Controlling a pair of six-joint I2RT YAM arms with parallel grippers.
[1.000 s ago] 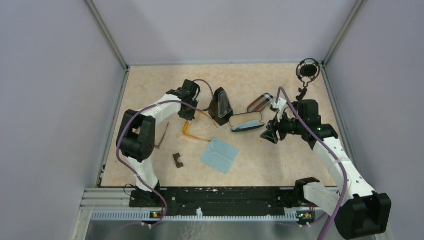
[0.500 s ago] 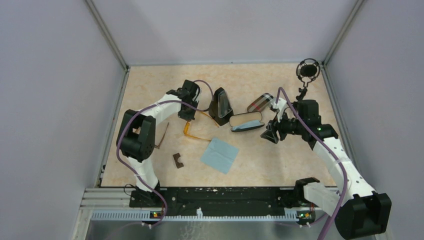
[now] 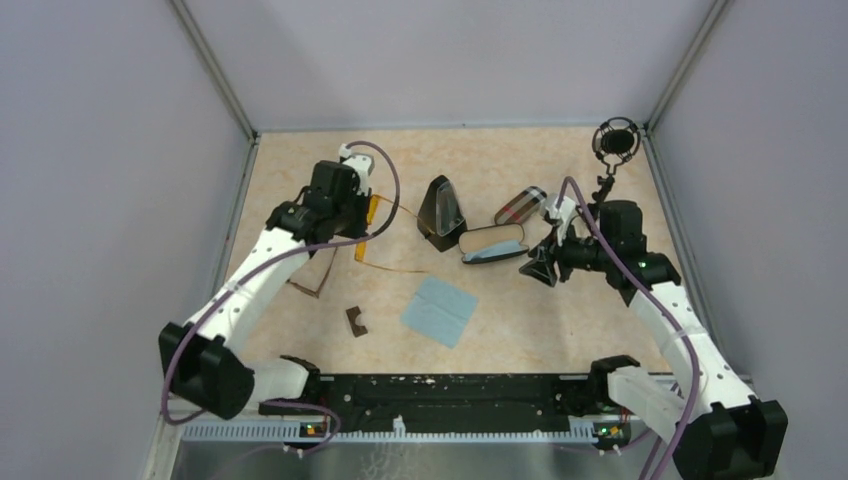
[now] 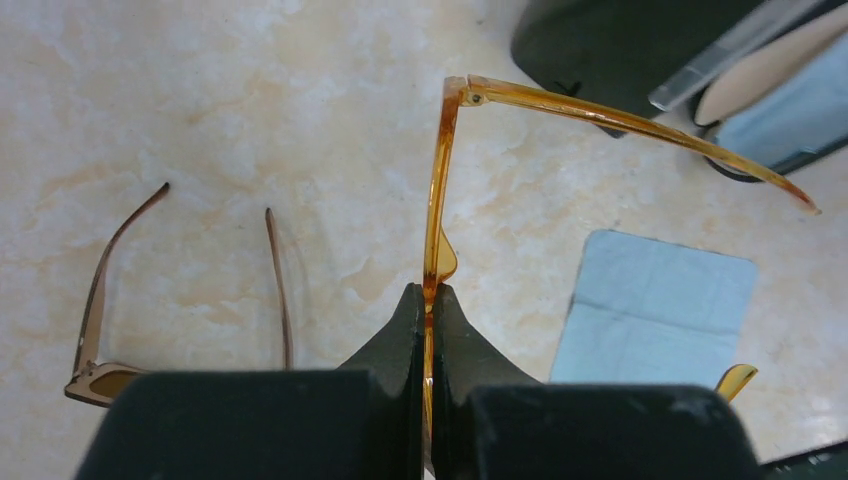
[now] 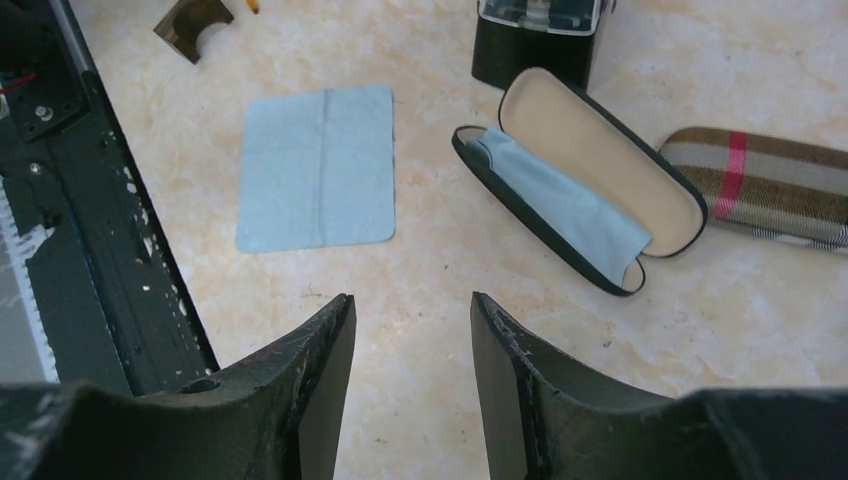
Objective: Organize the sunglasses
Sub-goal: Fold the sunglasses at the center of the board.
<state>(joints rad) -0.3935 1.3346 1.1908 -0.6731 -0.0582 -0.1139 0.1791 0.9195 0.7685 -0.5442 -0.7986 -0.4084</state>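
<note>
The left hand (image 4: 428,300) has its jaws pinched tight on the front rim of the amber sunglasses (image 4: 437,200), held over the desk (image 4: 250,100) with temples splayed, while the brown-framed pair (image 4: 95,310) lies flat at its seven o'clock. I'd carry them slowly toward the open case (image 3: 494,243) at three o'clock, keeping the thin rim from twisting and the temples off the black triangular case (image 3: 441,212). The right hand (image 5: 412,300), jaws half apart and empty, hovers beside that open case.
</note>
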